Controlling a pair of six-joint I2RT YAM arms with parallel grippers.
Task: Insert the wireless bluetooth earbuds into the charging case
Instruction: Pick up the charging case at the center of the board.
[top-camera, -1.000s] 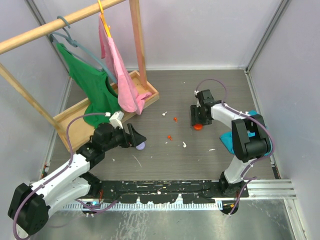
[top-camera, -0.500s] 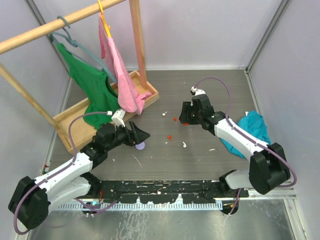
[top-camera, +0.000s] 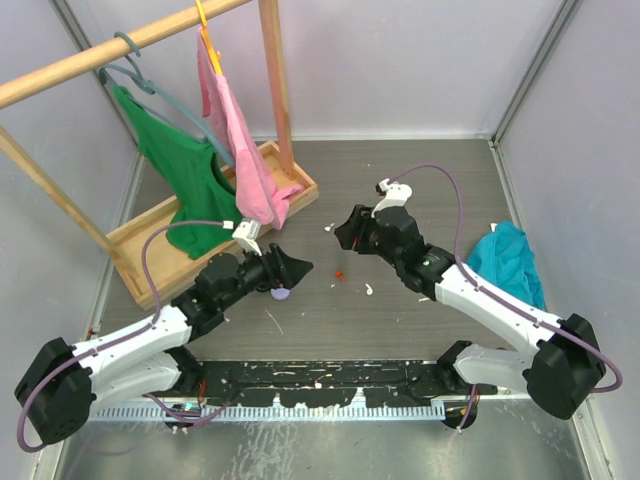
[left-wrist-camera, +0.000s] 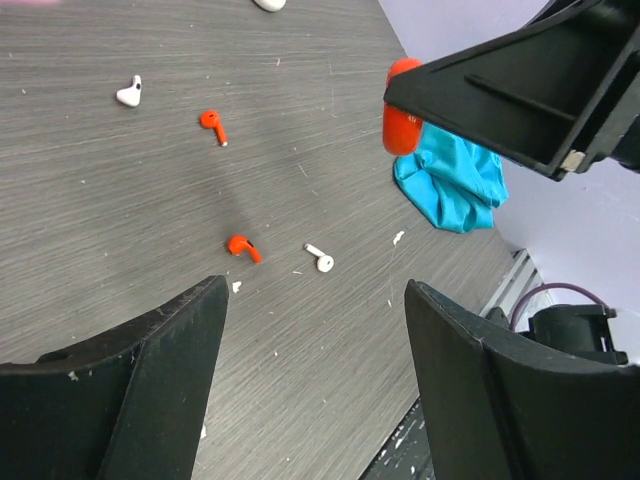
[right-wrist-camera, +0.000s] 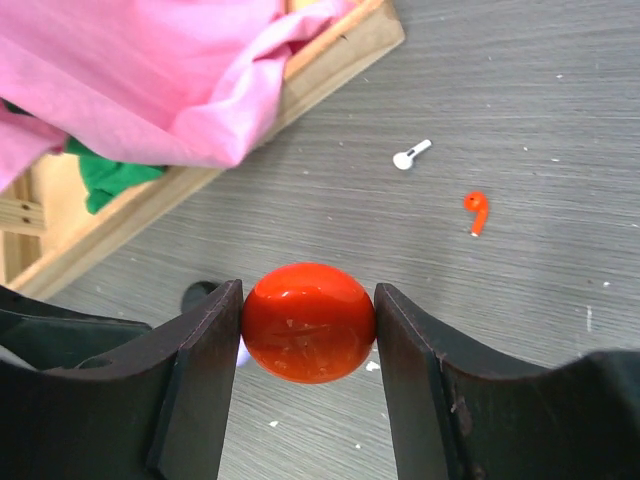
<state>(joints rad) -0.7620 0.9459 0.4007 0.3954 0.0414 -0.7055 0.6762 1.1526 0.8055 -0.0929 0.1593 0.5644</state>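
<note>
L gripper (left-wrist-camera: 315, 345) (fingers spread, empty) nearing the held case; R gripper (right-wrist-camera: 308, 335) clamping glossy red round case (right-wrist-camera: 308, 315); nxt L needing to go across to the case.

Glossy red case (right-wrist-camera: 308, 322), red earbud (right-wrist-camera: 477, 212), white earbud (right-wrist-camera: 410, 154), teal cloth (left-wrist-camera: 450, 180), grey table (left-wrist-camera: 120, 300).

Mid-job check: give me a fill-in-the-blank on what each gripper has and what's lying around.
The right gripper is shut on a round ____ case. The left gripper is open, holding ____. In the right wrist view, the earbud lying right of the white earbud is ____. Beside the green shirt hangs a ____ cloth.
Missing words: red; nothing; red; pink.
</note>
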